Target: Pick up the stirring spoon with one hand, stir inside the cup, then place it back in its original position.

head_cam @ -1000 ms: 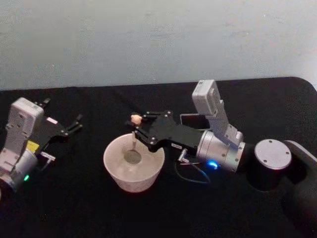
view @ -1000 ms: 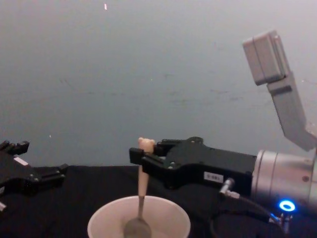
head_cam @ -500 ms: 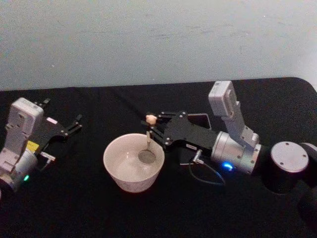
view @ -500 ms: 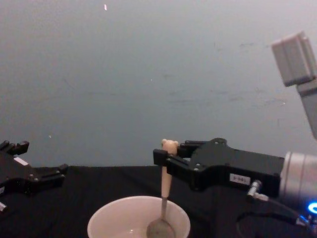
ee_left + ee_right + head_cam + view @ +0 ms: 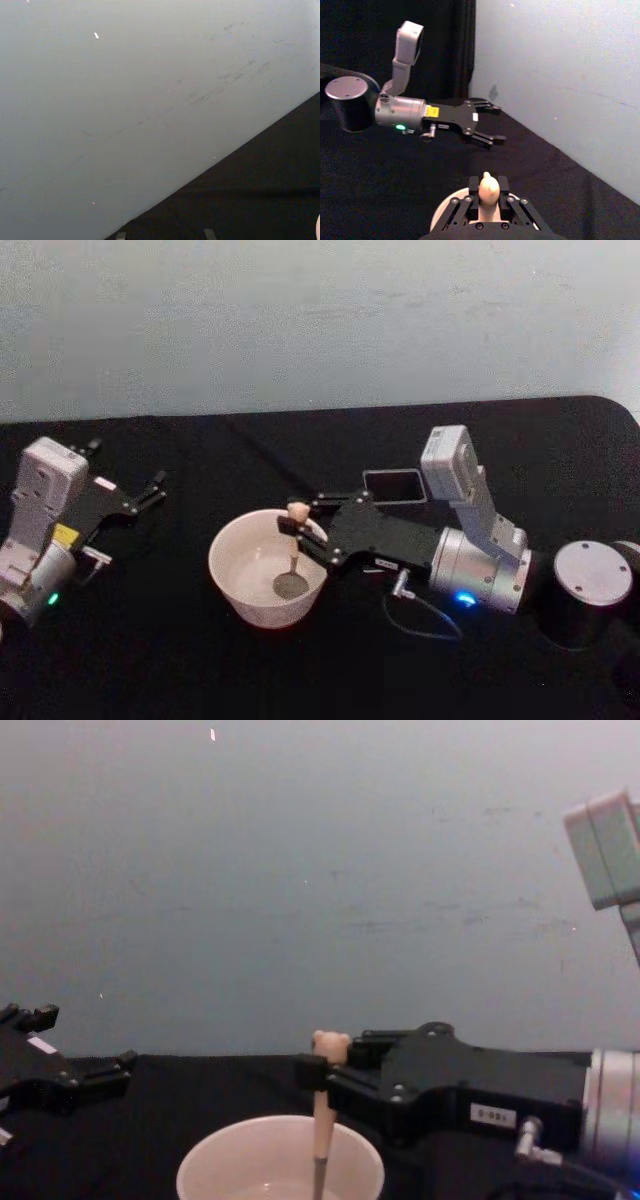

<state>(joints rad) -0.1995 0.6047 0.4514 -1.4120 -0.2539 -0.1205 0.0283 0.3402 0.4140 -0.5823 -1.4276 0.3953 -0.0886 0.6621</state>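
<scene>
Mid-frame, the right end effector point(image 5: 300, 527) gripped the seemingly light, stiff spoon point(image 5: 321, 1128) under its bear head point(image 5: 330, 1043) inside the cup point(image 5: 240, 595), while the left end effector point(image 5: 150, 492) sat open at left.

We see matt black cloth on the table point(image 5: 180, 660); the cup point(image 5: 250, 602) looks smooth and faintly glossy; the stirring spoon point(image 5: 297, 512) has a matt beige handle and a shiny metal bowl; the right claw point(image 5: 300, 530) looks like matt black plastic.
</scene>
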